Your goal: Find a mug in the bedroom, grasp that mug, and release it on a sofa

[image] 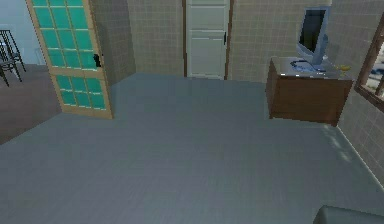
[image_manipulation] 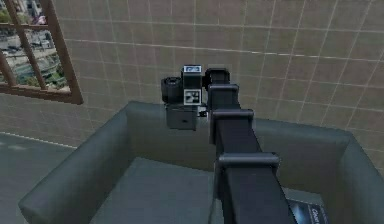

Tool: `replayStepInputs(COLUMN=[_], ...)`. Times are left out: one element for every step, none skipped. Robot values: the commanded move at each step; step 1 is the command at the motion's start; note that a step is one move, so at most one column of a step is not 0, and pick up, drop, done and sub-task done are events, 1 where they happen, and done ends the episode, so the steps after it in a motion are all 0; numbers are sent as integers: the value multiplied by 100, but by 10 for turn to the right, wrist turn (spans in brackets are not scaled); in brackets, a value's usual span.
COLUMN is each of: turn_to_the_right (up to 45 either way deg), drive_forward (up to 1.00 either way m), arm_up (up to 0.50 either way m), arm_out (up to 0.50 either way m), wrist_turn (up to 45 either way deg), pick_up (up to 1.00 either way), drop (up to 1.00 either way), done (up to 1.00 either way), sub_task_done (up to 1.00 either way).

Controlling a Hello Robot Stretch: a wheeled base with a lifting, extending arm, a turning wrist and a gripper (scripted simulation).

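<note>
My arm [image_manipulation: 240, 150] reaches out over a grey sofa [image_manipulation: 100, 165] toward the tiled wall. The gripper [image_manipulation: 176, 100] sits at its far end, left of the two white marked squares and just above the sofa's back. A dark blocky shape hangs at the gripper's lower side, against the sofa back. I cannot tell whether the gripper holds anything. A corner of the sofa [image: 352, 214] also shows at the forward view's bottom right.
An open door with teal glass panes [image: 72, 55] stands at the left, and a white door [image: 207, 38] in the far wall. A wooden cabinet [image: 307, 92] carries a screen [image: 313, 37]. A dark flat item [image_manipulation: 312, 212] lies on the sofa. A window [image_manipulation: 30, 45] is beside the sofa.
</note>
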Motion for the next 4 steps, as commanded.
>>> replayStepInputs(turn_to_the_right=[0,0,0,0], drive_forward=[0,0,0,0], arm_up=[0,-36,-32,0], arm_out=[0,0,0,0], wrist_turn=[30,0,0,0], pick_up=[0,0,0,0], drop=[0,0,0,100], done=[0,0,0,0], sub_task_done=[0,0,0,0])
